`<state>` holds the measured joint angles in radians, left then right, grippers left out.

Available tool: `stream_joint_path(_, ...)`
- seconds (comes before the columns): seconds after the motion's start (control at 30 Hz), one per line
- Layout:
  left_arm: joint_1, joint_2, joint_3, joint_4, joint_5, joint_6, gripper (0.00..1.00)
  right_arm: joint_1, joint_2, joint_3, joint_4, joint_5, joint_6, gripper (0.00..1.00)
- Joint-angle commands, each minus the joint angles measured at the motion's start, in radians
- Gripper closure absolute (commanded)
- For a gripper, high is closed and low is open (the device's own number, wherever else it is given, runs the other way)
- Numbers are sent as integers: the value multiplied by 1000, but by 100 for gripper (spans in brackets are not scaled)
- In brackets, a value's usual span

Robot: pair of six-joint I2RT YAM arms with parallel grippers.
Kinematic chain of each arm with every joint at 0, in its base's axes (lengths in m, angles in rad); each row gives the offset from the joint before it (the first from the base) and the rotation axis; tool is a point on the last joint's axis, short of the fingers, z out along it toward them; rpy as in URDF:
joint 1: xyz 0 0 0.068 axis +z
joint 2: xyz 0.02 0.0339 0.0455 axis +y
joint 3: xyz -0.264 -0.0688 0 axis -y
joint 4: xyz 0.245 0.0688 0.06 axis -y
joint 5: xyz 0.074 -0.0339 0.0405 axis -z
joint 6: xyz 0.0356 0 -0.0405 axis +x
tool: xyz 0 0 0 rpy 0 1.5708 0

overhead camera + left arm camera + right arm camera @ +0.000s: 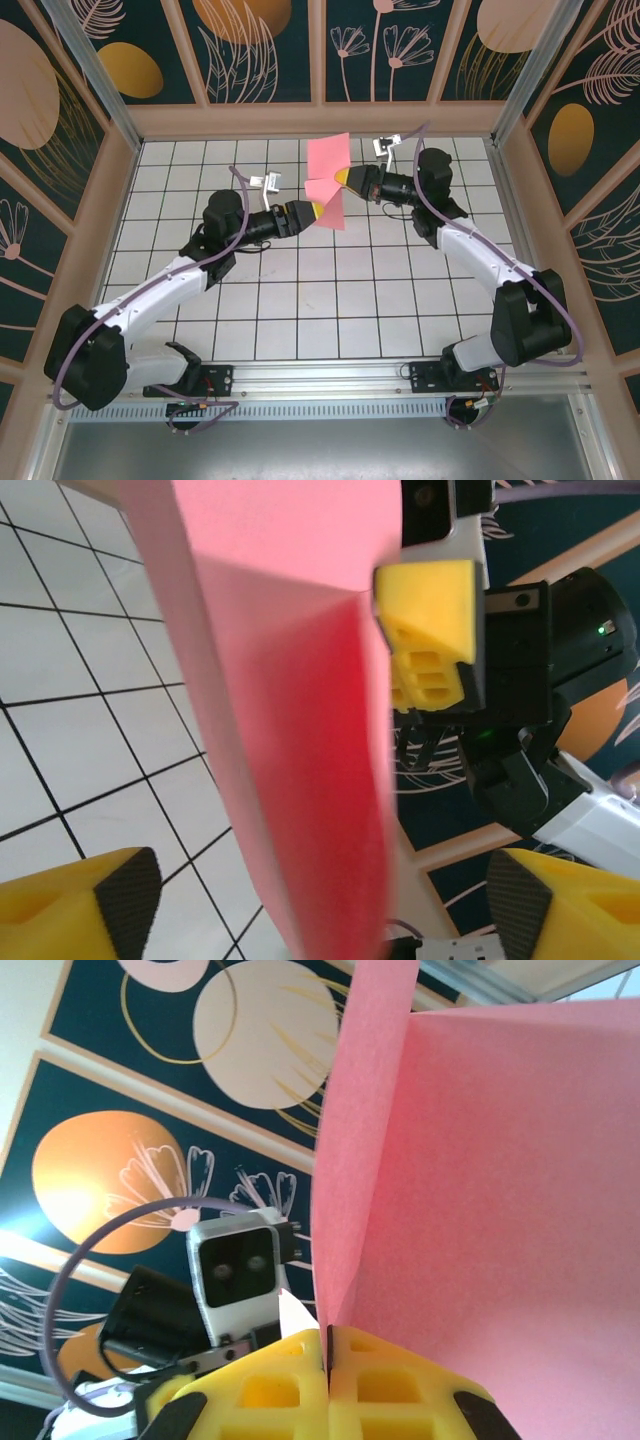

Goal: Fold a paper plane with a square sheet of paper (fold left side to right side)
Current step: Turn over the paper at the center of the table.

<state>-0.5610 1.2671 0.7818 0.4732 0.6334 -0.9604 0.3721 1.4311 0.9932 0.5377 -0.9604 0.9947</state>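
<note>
The right pincer (327, 1365) is pinching the folded square sheet of paper (327, 158), holding it above the bench (350, 290); the left pincer (322, 210) is standing spread astride the sheet's lower part

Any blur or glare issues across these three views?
Left wrist: thin pink-red paper sheet close to the lens, soft toward the bottom. Right wrist: paper grain sharp; floral wall panel washed out at left. Top external: even light, sharp.
</note>
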Motion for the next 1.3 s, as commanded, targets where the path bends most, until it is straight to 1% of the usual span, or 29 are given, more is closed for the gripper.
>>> stream_joint_path(0.0, 3, 19, 23, 130, 76, -62, 21, 14, -20, 18, 116, -26, 69, 95)
stream_joint_path(0.13, 4, 21, 24, 147, 84, -75, 40, 19, -19, 12, 115, -26, 70, 95)
stream_joint_path(0.27, 4, 23, 21, 150, 87, -79, 60, 18, -21, -2, 117, -24, 72, 94)
stream_joint_path(0.43, 4, 23, 23, 142, 88, -76, 82, 16, -27, -15, 107, -21, 64, 92)
stream_joint_path(0.53, 5, 24, 23, 134, 87, -72, 90, 13, -33, -17, 86, -22, 46, 90)
stream_joint_path(0.6, 4, 23, 20, 128, 84, -65, 94, 11, -43, -15, 45, -15, 18, 85)
stream_joint_path(0.67, 4, 20, 23, 99, 73, -43, 95, 5, -62, -9, -26, 3, -35, 79)
stream_joint_path(0.73, 3, 13, 31, 28, 46, 7, 95, -7, -92, -2, -128, 41, -105, 70)
stream_joint_path(0.77, 3, 7, 46, -38, 23, 53, 95, -21, -111, 0, -194, 68, -145, 65)
stream_joint_path(0.8, -1, 4, 59, -107, -4, 97, 95, -33, -130, 1, -250, 94, -181, 62)
stream_joint_path(0.87, -17, -4, 109, -299, -104, 214, 95, -69, -173, 19, -434, 196, -281, 53)
stream_joint_path(0.9, -29, -3, 135, -386, -159, 268, 95, -86, -191, 24, -506, 246, -318, 51)
stream_joint_path(0.97, -76, 13, 211, -593, -327, 379, 94, -123, -218, 45, -690, 398, -402, 47)
stream_joint_path(1.0, -101, 27, 250, -679, -399, 413, 94, -134, -227, 52, -761, 471, -434, 46)
stream_joint_path(1.03, -131, 53, 293, -777, -507, 440, 94, -151, -236, 50, -821, 542, -464, 45)
stream_joint_path(1.1, -179, 114, 369, -943, -682, 465, 95, -180, -255, 29, -899, 663, -500, 45)
stream_joint_path(1.17, -232, 195, 452, -1119, -873, 453, 95, -213, -285, -15, -941, 763, -523, 43)
stream_joint_path(1.27, -293, 331, 572, -1350, -1078, 402, 96, -265, -332, -84, -962, 832, -544, 42)
